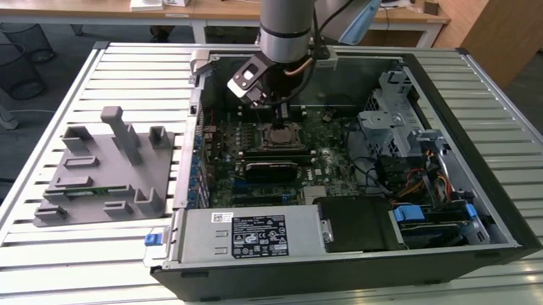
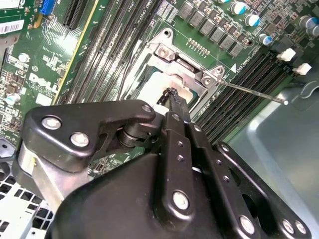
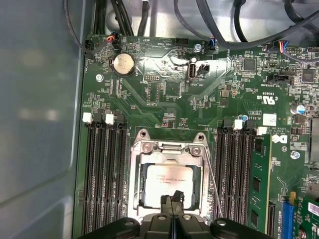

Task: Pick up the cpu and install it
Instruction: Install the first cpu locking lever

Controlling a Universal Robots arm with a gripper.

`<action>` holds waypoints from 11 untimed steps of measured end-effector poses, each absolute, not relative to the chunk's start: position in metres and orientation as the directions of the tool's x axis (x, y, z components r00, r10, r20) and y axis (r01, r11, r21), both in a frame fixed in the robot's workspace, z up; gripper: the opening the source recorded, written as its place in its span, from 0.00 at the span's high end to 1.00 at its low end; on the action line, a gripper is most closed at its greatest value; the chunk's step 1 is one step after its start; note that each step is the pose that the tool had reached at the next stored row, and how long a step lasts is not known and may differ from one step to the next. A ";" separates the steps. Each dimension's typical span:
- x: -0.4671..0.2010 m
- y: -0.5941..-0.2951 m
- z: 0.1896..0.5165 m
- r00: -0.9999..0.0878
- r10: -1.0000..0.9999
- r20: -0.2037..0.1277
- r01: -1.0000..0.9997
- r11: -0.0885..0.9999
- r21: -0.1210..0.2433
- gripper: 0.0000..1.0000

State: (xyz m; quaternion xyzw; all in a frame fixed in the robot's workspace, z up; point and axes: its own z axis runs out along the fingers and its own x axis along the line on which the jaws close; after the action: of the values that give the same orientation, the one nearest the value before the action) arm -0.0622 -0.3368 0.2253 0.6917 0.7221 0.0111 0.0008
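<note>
The cpu [image 1: 278, 135] lies in its socket [image 1: 297, 141], upper centre of the exterior view.
Leftmost is the grey fixture [image 1: 102, 171], then my gripper [image 1: 280, 119] over the chip's edge, jaws pressed together. Light, stiff and fragile, I judge: hold by its edges.

Our arm [image 1: 287, 28] is a smooth silver-grey tube, with a pale blue-grey cap [image 1: 355, 18] on the joint beside it. Below the tube we see a black wrist section carrying a small block [image 1: 246, 79] with a light rectangular face. A thin orange-brown cable [image 1: 299, 68] loops along the wrist. In the second wrist view our gripper [image 2: 172, 95] is mostly matte black. It is built of flat links [image 2: 84, 124] with rounded ends, joined at pivots and pinned with bright round silver screws [image 2: 180, 200]. The fingers [image 2: 175, 122] are narrow black bars set with small dark screws, and they taper to slim tips with a rough edge.
</note>
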 end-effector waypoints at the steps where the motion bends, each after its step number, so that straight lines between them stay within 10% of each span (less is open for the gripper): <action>1: -0.062 -0.337 0.226 -0.043 0.999 0.014 0.999 0.043 0.017 0.89; 11: -0.062 -0.337 0.234 -0.043 0.999 0.014 0.999 0.043 0.017 0.89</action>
State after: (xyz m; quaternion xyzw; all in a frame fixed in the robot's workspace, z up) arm -0.0621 -0.3368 0.2343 0.6916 0.7222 0.0111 0.0008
